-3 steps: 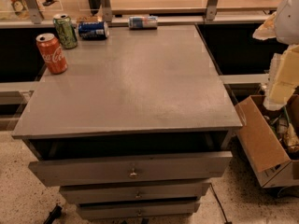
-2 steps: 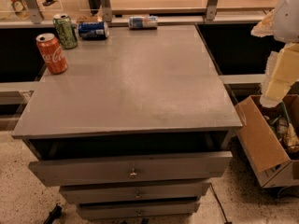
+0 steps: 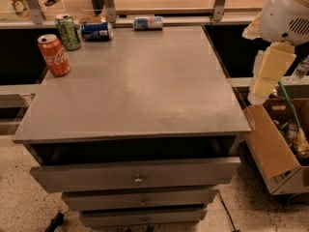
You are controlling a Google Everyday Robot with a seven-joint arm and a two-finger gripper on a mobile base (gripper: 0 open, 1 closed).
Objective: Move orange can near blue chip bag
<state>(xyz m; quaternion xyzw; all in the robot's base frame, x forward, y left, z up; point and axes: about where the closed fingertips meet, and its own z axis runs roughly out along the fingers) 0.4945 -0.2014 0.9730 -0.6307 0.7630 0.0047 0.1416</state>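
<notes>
Orange can [image 3: 54, 55] (white script, silver top) stands upright far left, gripper [image 3: 259, 93] well apart at right.

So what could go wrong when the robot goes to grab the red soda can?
1. The gripper hangs past the right edge of the grey cabinet top, and the upright red-orange soda can stands near the far left edge. A long reach might knock it over or off.
2. The upright green can and the blue can lying on its side sit close behind it. The arm might bump them, and the lying one could roll.
</notes>
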